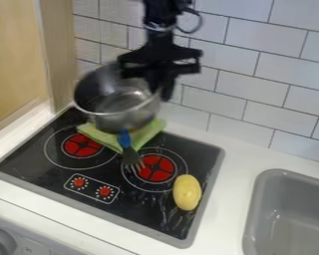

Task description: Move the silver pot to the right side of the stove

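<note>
One black gripper (161,92) hung in the upper middle of the camera view, pointing down, with its fingers closed on the rim of the silver pot (122,117). The pot was just to the left of the gripper and below it, tilted, over the back left part of the stove (29,162); whether its base touched anything could not be told. Directly below the gripper and partly under the pot in the view lay a green cloth (151,131), near the stove's back edge. Farther below, a little to the left, was a utensil with a blue handle (124,138) and a dark, splayed head, the head reaching to the right red burner (163,172). That burner sat below the gripper, while the left red burner (82,145) lay below and to the left. Well apart from the gripper, low and slightly to the right, a yellow oval object (187,192) rested on the stove's right part. Two red knobs (79,182) were down and to the left, near the stove's front. Far to the right and below was a grey sink (254,199), set in the white counter (232,154). Behind the gripper stood a white tiled wall (255,74).
</note>
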